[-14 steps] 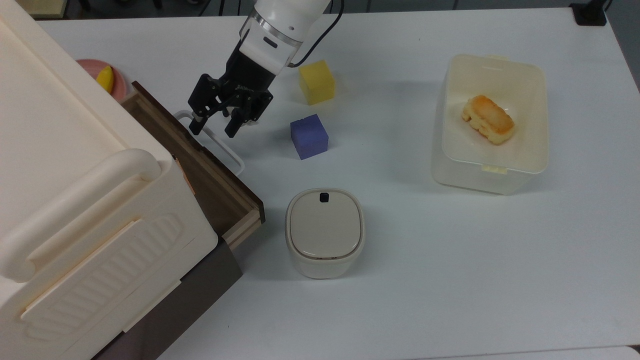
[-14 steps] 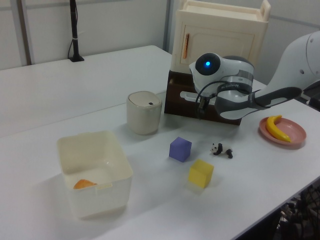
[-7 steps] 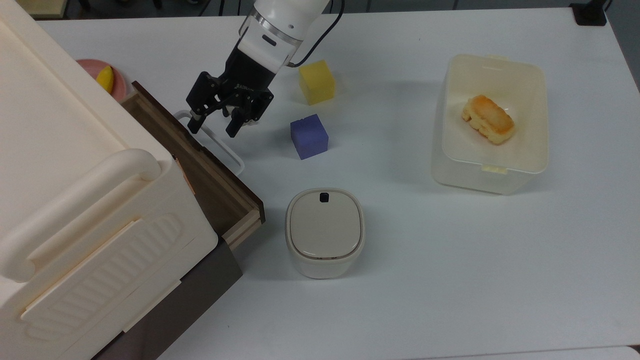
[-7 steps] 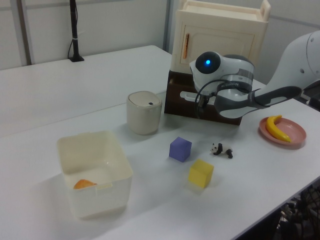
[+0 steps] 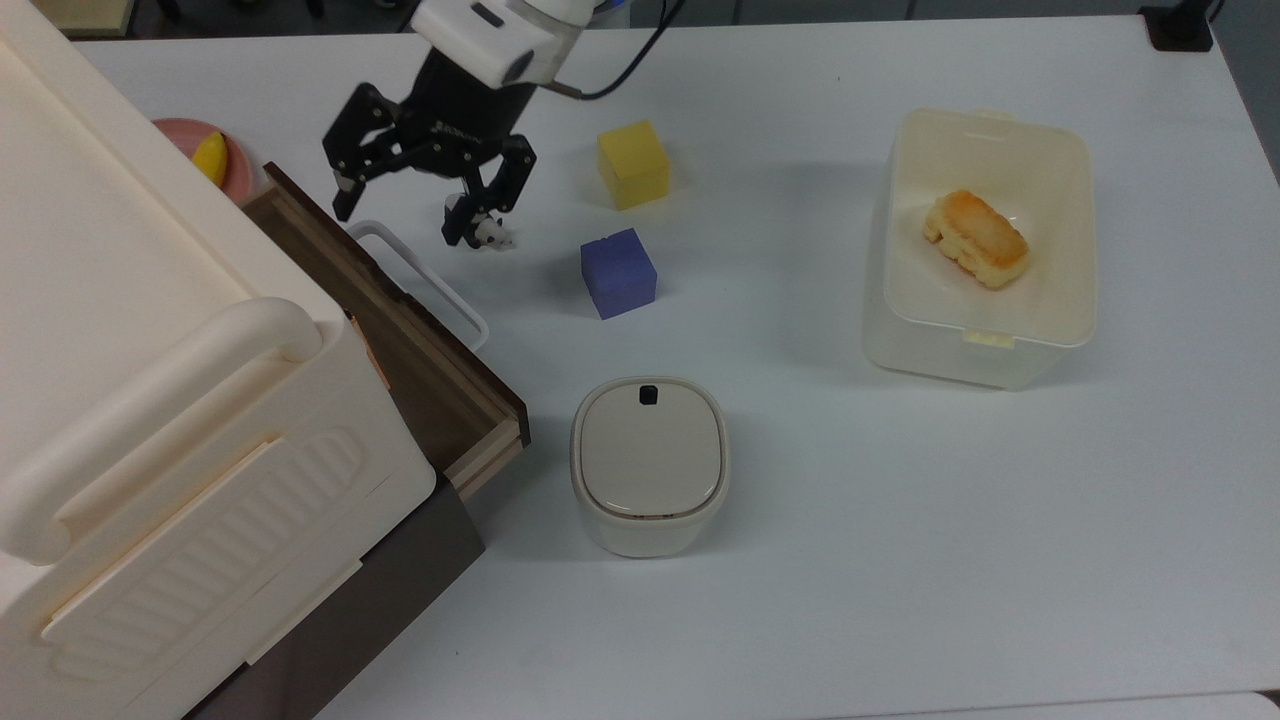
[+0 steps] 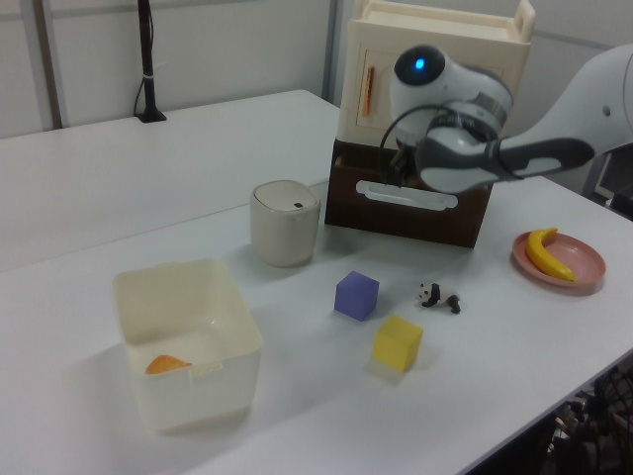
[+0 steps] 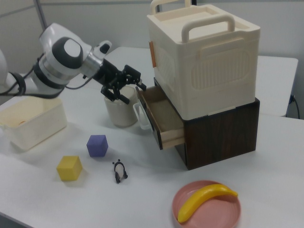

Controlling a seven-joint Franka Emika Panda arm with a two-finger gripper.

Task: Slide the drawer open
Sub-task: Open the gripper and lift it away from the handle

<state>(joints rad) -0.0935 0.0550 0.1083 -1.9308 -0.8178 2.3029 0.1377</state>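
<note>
The drawer point(image 5: 400, 330) stood partly pulled out of the dark brown cabinet beneath the cream box point(image 7: 204, 61), its white loop handle point(image 5: 420, 275) facing the tabletop point(image 5: 800, 450). The pincer point(image 5: 405, 205) hung above the handle's far end with its jaws spread wide, gripping nothing. Judged from this, the risk lay in any return for a further pull: a fingertip could miss the thin loop or catch the drawer's front panel. The toy panda point(image 6: 436, 296), just beyond the handle, could be swept aside.
</note>
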